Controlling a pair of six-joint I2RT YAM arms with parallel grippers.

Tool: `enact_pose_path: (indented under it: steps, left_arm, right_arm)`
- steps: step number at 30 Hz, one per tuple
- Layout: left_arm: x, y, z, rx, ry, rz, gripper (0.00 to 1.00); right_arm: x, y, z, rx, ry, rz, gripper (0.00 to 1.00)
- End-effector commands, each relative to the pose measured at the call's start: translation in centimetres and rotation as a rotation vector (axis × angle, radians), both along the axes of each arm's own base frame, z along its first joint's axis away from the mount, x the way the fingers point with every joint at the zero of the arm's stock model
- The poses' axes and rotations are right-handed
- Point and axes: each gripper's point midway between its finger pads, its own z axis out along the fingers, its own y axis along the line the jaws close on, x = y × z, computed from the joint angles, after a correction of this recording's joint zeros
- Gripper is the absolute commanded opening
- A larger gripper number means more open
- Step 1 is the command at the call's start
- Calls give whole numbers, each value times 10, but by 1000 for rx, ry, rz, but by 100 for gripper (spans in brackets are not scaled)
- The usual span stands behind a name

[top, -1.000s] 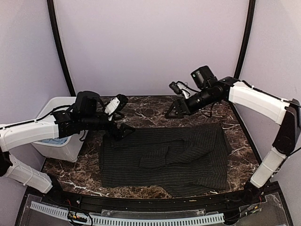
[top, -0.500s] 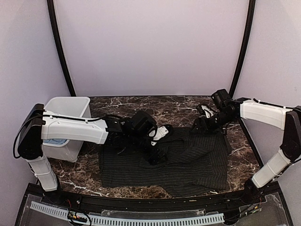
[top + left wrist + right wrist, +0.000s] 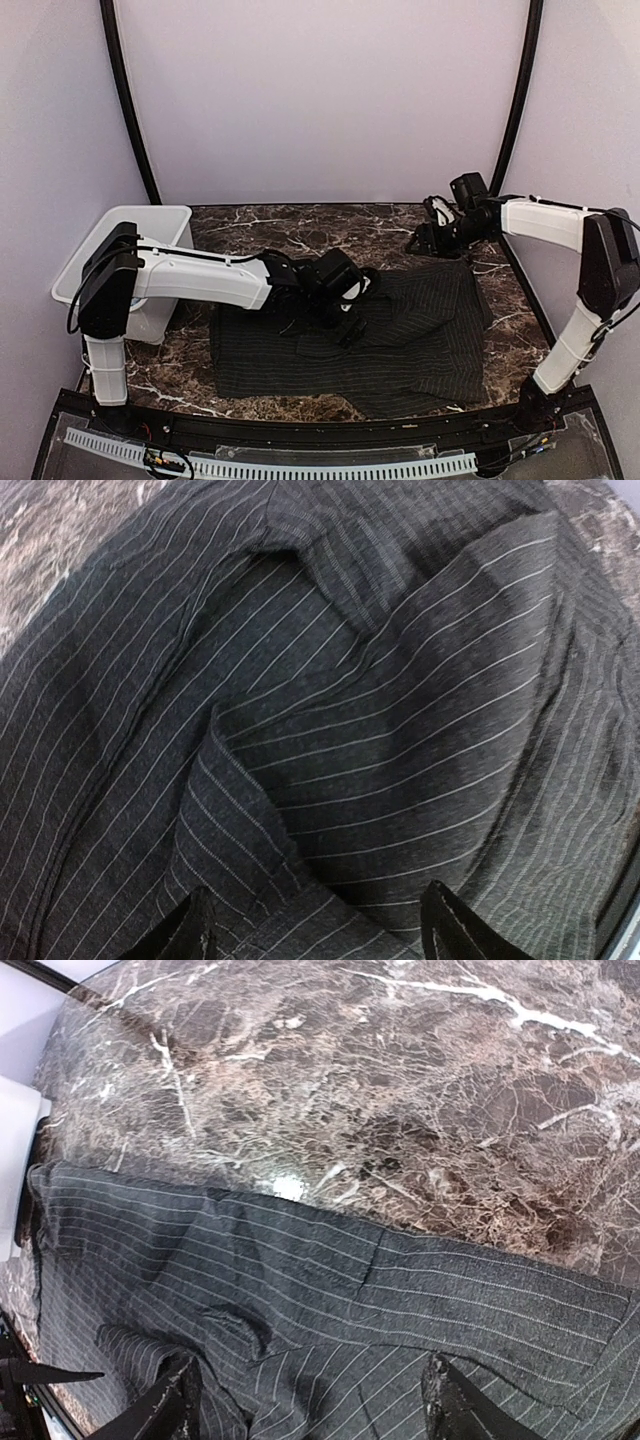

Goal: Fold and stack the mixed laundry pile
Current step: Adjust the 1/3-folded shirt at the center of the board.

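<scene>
Right now I am holding my left claw (image 3: pixel 315 935) low over the middle of the black pinstriped shirt (image 3: pixel 400 345), its 2 fingers (image 3: pixel 195 930) standing apart with nothing pinched between them. Just under and ahead of this claw the cloth is lying in soft folds, with 1 flap crossing over the panel beneath it. I am hovering my right claw (image 3: pixel 310 1410) at the shirt's far right corner, its 2 fingers also spread and gripping nothing. Beneath and between those tips the shirt's far edge is lying flat, and beyond them the brown marble table (image 3: pixel 400 1080) is stretching away. The white bin (image 3: pixel 120 230) is sitting well off to the left of my left claw, beside that arm's upper link.
</scene>
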Motion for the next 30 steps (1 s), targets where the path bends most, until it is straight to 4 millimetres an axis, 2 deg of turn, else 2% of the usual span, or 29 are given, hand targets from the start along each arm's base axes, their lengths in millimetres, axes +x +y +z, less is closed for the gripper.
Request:
enact_pose_path:
  steps: [1,6,10,13,17,24,27,30]
  left_arm:
    - [-1,17,-14,93,31,62,68]
    - [-11,27,-34,153,93,62,68]
    - [-16,39,-37,196,115,72,57]
    - [-17,43,-26,184,113,84,46]
    - [-18,46,-19,173,101,86,37]
    - [-17,38,-18,160,93,53,29]
    - [-20,35,-24,153,118,46,28]
    - [-24,35,-27,140,140,53,34]
  right_arm:
    - [20,-2,-7,-38,-37,-10,70]
    - [20,-7,-38,-91,14,-19,56]
    - [10,-13,-60,-120,62,-23,48]
    - [3,-17,-68,-133,84,-31,45]
    - [-3,-18,-70,-130,90,-26,43]
    - [-9,-17,-54,-107,67,-18,43]
    - [-10,-18,-47,-106,51,-21,44]
    - [-10,-16,-40,-91,39,-18,44]
